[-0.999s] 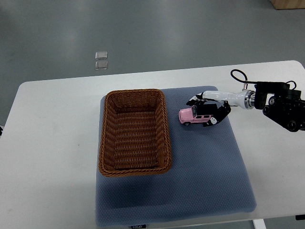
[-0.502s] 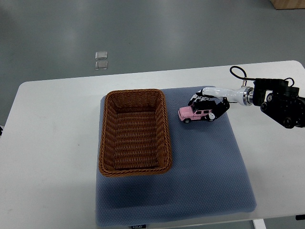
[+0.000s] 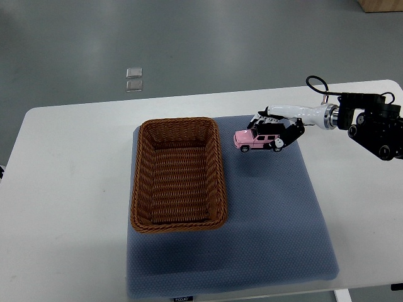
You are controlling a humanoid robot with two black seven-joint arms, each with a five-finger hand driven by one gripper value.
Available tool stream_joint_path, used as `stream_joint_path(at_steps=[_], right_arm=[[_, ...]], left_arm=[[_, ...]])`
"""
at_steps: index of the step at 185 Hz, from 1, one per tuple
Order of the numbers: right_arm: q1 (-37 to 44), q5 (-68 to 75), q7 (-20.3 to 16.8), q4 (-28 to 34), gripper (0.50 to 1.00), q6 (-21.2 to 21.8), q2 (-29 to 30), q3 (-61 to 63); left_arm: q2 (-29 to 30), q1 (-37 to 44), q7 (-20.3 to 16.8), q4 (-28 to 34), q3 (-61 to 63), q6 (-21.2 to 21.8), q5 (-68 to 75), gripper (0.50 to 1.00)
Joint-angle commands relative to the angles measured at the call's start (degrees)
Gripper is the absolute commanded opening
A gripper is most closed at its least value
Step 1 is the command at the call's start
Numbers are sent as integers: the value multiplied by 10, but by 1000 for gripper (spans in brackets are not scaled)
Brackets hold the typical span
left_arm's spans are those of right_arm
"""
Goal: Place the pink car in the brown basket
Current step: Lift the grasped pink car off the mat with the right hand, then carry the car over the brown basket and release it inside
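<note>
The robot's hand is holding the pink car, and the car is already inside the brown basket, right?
Not quite. The right hand is holding the pink car, but the car is not inside the brown basket. The top view shows it to the right of the basket, over the blue mat. The basket has nothing in it.

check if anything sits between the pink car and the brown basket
Nothing visible does. The right hand holds the pink car just right of the brown basket, with only bare blue mat between them. The one thing to clear is the basket's own right wall.
</note>
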Motion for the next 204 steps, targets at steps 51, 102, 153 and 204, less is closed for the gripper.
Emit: stream_joint_path(at_steps=[51, 102, 153, 204], right_arm=[[28, 3, 0, 9, 500, -2, -1, 5], [62, 8, 0, 30, 500, -3, 12, 7], [98, -8, 0, 65, 500, -19, 77, -8], [108, -23, 0, 64, 500, -49, 142, -71]], left_arm=[[0, 0, 0, 0, 0, 0, 0, 1000], [0, 0, 0, 0, 0, 0, 0, 1000], [0, 0, 0, 0, 0, 0, 0, 1000], [0, 0, 0, 0, 0, 0, 0, 1000]])
